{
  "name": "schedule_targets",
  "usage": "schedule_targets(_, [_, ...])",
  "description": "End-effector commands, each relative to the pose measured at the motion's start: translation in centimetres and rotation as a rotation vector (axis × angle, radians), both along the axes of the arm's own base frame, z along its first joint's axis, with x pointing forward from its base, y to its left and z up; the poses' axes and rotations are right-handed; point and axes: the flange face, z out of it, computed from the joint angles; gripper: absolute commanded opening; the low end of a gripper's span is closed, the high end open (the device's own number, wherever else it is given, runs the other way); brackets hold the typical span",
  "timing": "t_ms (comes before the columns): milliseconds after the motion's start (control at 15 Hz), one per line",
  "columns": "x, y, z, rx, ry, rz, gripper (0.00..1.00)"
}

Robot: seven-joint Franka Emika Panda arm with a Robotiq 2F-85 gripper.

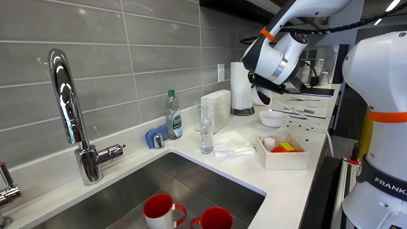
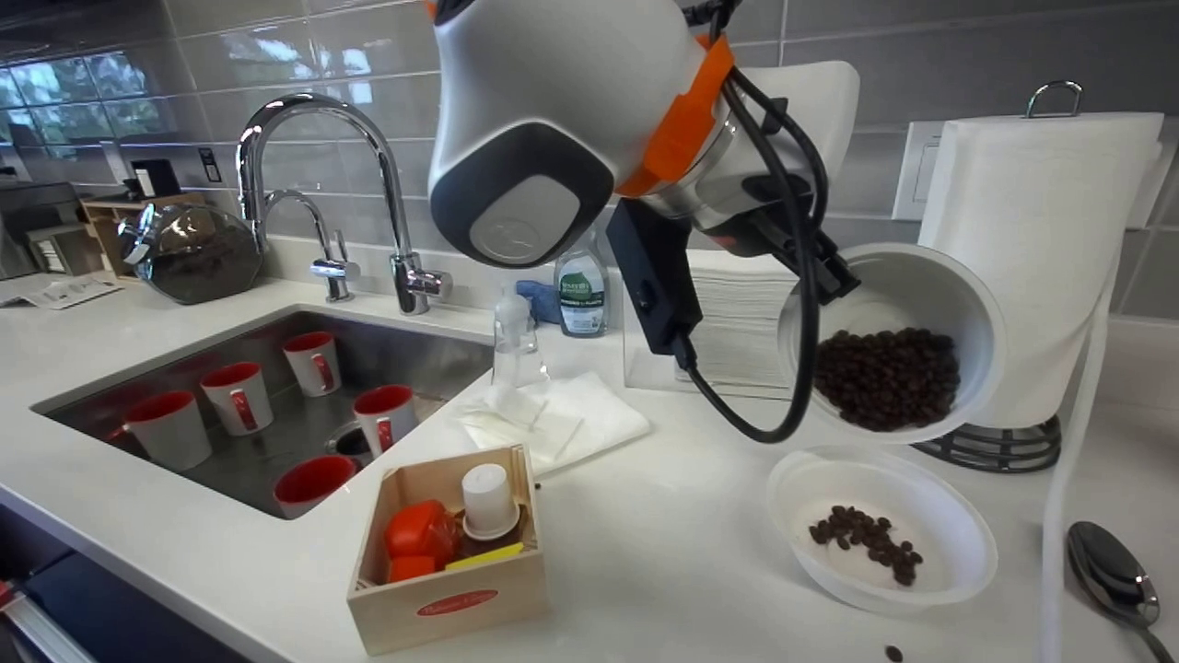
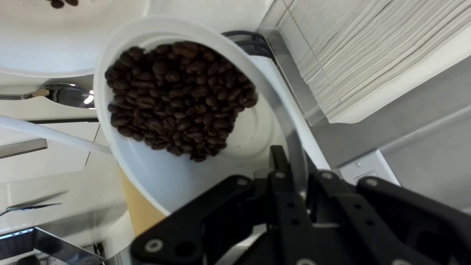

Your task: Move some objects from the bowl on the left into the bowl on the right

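At the tips of the gripper (image 3: pixel 297 165), the wall of the upper bowl (image 2: pixel 921 287) is pinched, one jaw inside the rim and one outside. Steeply tilted, it hangs near and above the lower bowl (image 2: pixel 958 534), which stands on the counter (image 2: pixel 682 552) below the hand. Coffee beans (image 3: pixel 176 99) lie pooled along the upper bowl's low side, well apart from the jaws; a thin scatter of beans (image 2: pixel 858 528) lies in the lower bowl, and a stray bean (image 2: pixel 893 653) rests on the counter beside that.

Each bean looks light, hard and smooth, so none seems fragile; together they probably behave as a loose, rolling load that lets go in a rush once the tilt is steep enough. The upper bowl appears slick and fairly stiff, whether plastic or ceramic I cannot say. Held by a single edge, it may swivel as weight runs toward the lip. The rim opposite the pouring side seems the best place for a deep pinch, and the present hold sits near it. A slow turn suits these beans better than a shake, with the paper towel roll (image 2: pixel 1041 239) near the hand.
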Motion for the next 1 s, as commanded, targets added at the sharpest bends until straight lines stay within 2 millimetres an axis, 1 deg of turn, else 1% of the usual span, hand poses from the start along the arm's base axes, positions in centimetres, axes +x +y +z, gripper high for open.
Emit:
schedule_targets(0, [-0.3,0.1,0.0,-0.035,-0.052,-0.015,0.00])
schedule_targets(333, [-0.8,0.4,-0.2,-0.051,-0.079,-0.012,0.00])
schedule_targets(600, [-1.6,1.2,-0.2,-0.083,-0.108,-0.009,0.00])
schedule_targets(933, [-2.5,1.7,-0.3,-0.113,-0.134,-0.023,0.00])
